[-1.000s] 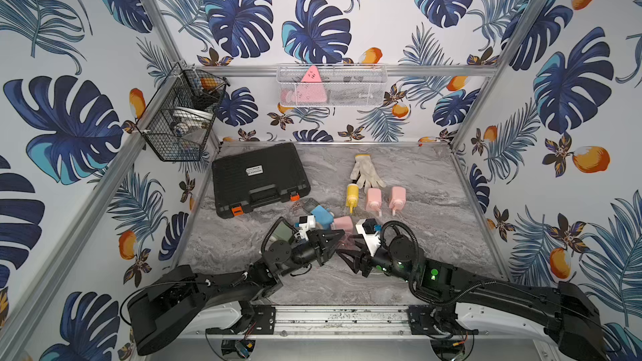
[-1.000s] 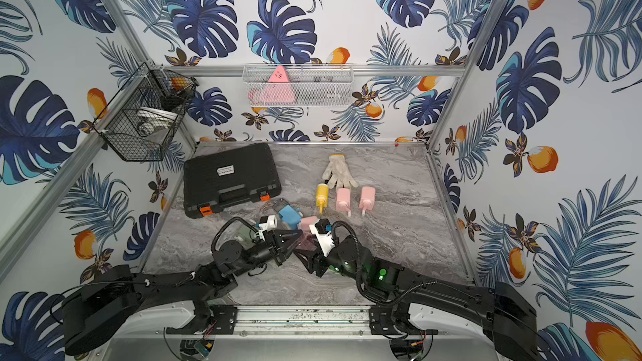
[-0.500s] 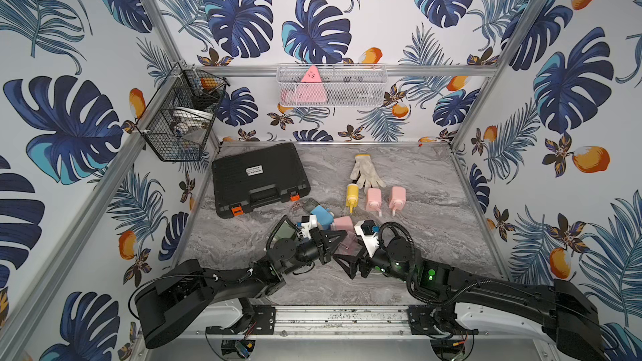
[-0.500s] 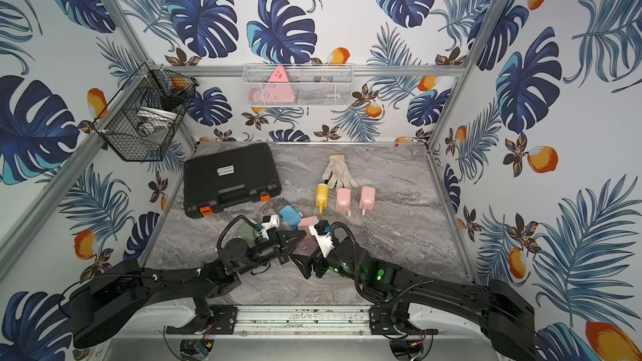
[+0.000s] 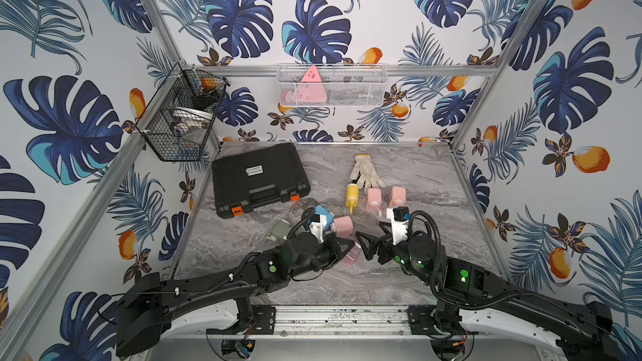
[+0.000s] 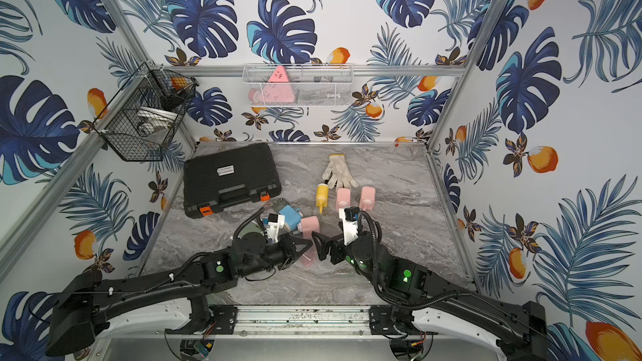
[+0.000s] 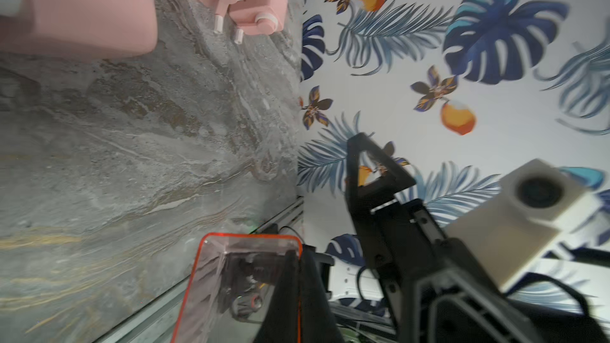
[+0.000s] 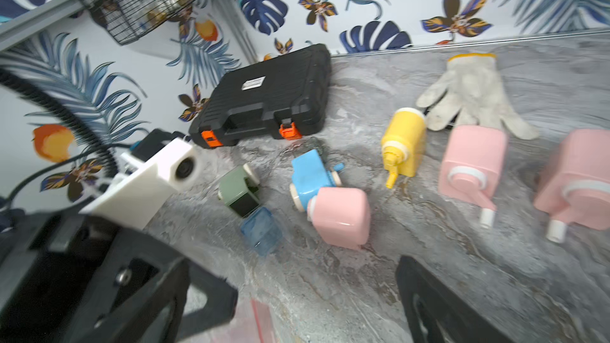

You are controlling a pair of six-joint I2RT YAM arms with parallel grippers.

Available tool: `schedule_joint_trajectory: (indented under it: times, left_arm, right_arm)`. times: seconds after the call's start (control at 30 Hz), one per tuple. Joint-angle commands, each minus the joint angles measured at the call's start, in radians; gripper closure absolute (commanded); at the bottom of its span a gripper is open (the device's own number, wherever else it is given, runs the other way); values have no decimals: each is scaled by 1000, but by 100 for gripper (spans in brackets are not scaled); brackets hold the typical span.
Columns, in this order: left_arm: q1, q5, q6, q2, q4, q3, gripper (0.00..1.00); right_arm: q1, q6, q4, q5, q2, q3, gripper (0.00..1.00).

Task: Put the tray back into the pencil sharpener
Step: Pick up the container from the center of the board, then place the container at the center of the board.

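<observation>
Right gripper [image 5: 363, 246] had opened wide, leaving the tray [image 5: 351, 258] to the left gripper [image 5: 347, 250].
In both top views the tray hung near the pink pencil sharpener [image 6: 310, 225]. In the left wrist view the jaws pinched its wall. In the right wrist view the sharpener lay on the counter [image 8: 462, 259] with its slot unseen, so aligning the tray probably came next.

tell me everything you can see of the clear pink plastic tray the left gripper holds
The clear pink plastic tray is a small open box with rounded corners and a red-tinted rim, seemingly empty. The left gripper is shut on one wall, holding it over the grey marble tabletop. The open right gripper faces it close by, not gripping.
</observation>
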Motion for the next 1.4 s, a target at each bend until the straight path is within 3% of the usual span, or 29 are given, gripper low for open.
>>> schedule_joint_trajectory:
  times: [0.0, 0.23, 0.33, 0.63, 0.83, 1.0, 1.17, 1.37]
  left_arm:
    - [-51, -135, 133, 74, -371, 45, 100]
    - [-240, -424, 261, 366, -600, 288, 100]
    - [-273, -459, 283, 476, -612, 350, 100]
    - [-310, -520, 318, 632, -561, 399, 100]
    - [-312, -504, 327, 653, -527, 386, 70]
    - [-312, -498, 330, 641, -511, 377, 51]
    - [-312, -506, 342, 573, -474, 346, 49]
    - [-313, -535, 363, 356, -379, 214, 50]
  right_arm:
    - [0, 83, -155, 143, 18, 45, 0]
    - [0, 145, -227, 202, 28, 46, 1]
    - [-2, 148, -250, 197, 2, 46, 1]
    - [-1, 158, -336, 200, -49, 65, 2]
    - [-1, 162, -358, 216, -86, 69, 2]
    - [-1, 169, -387, 228, -90, 86, 2]
    - [-1, 245, -462, 289, -60, 104, 2]
    - [-2, 472, -690, 360, 39, 179, 6]
